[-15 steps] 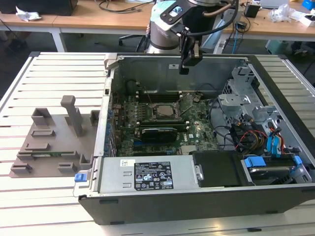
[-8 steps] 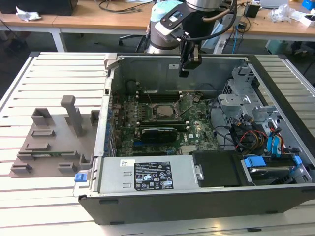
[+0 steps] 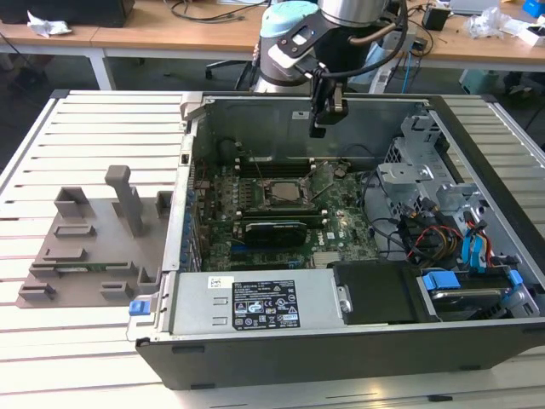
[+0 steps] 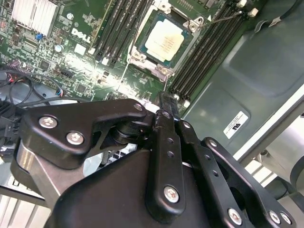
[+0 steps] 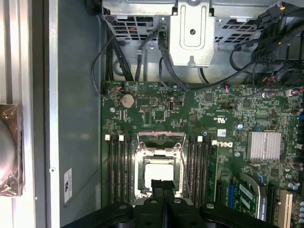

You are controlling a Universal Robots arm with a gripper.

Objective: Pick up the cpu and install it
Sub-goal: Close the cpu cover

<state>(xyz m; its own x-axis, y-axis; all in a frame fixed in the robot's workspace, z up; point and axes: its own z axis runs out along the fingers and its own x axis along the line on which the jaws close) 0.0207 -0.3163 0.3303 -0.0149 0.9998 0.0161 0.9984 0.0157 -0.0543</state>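
The cpu (image 3: 289, 192), a small square chip with a pale metal top, lies flat in the motherboard socket inside the open computer case (image 3: 196, 128). It also shows in both wrist views as the cpu (image 4: 166, 40) (image 5: 158, 171), framed by the dark socket bracket (image 5: 137, 166). My gripper (image 3: 318, 130) hangs above the board, raised over the memory slots just behind the socket. Its black fingers (image 5: 163, 186) are pressed together with nothing between them. In the second wrist view the gripper (image 4: 165, 100) is apart from the chip.
A black card (image 3: 274, 230) lies in front of the socket. The power supply (image 3: 255, 311) and blue-tabbed drive bays (image 3: 460, 281) line the case front, with a metal drive cage (image 3: 421, 166) and cables on the exterior view's right. A grey fixture (image 3: 94, 247) stands on the exterior view's left.
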